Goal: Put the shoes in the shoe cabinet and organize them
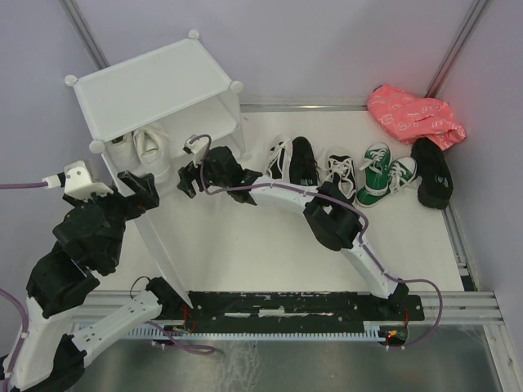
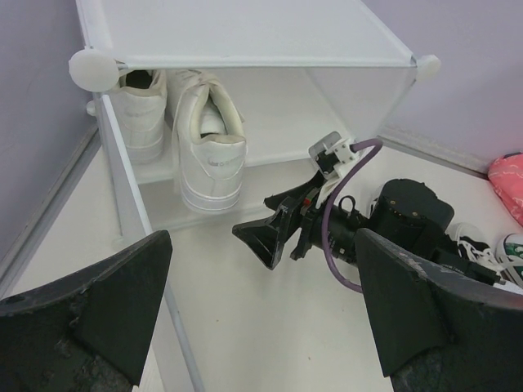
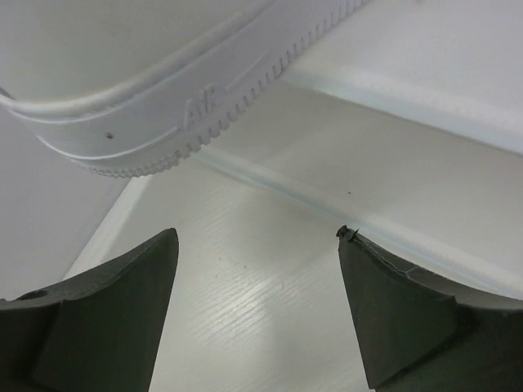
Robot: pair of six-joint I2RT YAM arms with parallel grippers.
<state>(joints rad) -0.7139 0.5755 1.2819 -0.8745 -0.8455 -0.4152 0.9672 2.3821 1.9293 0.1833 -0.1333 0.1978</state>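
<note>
The white shoe cabinet (image 1: 155, 86) stands at the back left with its door panel (image 1: 159, 245) swung open toward me. Two white sneakers (image 1: 151, 145) sit inside, heels outward, on its inner shelf (image 2: 270, 122); they also show in the left wrist view (image 2: 208, 139). My right gripper (image 1: 189, 173) is open and empty just in front of the opening, below one white sneaker's sole (image 3: 163, 98); its own view shows the fingers apart (image 3: 257, 245). My left gripper (image 1: 143, 192) is open and empty beside the door panel (image 2: 263, 261).
On the table to the right lie black sneakers with white soles (image 1: 292, 159), another black sneaker with white laces (image 1: 341, 173), green sneakers (image 1: 380, 171) and plain black shoes (image 1: 431, 170). A pink bag (image 1: 413, 114) lies at the back right.
</note>
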